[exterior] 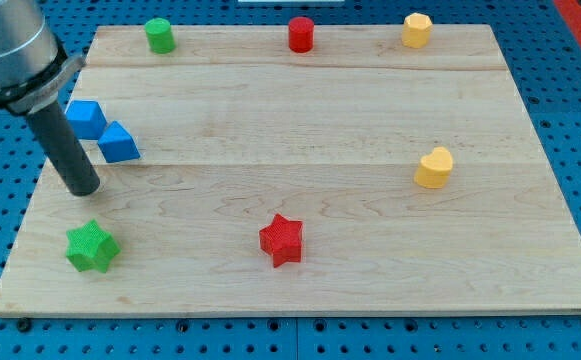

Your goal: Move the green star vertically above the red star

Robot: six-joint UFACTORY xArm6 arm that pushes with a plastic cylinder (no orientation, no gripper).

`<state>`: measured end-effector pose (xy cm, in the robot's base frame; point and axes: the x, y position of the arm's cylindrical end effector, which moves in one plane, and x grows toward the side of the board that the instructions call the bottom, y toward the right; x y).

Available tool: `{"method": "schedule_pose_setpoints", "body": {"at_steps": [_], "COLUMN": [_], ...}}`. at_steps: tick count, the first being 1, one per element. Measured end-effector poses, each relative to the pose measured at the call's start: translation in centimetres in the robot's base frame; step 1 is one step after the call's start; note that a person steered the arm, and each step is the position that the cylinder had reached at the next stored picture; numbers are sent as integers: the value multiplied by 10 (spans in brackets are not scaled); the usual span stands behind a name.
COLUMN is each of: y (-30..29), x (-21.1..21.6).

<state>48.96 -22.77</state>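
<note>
Green star (92, 247) sits nr the bench's bottom-left corner; red star (281, 240) at bottom-middle. No hand on this rig, just my tip (83, 187), poised just above the green star. I'd swing round to its left side, then push right and up past red.

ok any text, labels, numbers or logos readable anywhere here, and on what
None: no word, number, label or logo shows anywhere in the camera view.
The wooden board, the green star, the red star and the other blocks carry no markings.
The dark rod ending in my tip is plain too.
</note>
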Motion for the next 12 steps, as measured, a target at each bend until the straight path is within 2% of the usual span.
{"method": "schedule_pose_setpoints", "body": {"at_steps": [2, 4, 5, 6, 7, 9, 11, 12], "y": [-18, -23, -10, 30, 48, 17, 141, 141], "x": [89, 103, 104, 104, 100, 55, -5, -5]}}
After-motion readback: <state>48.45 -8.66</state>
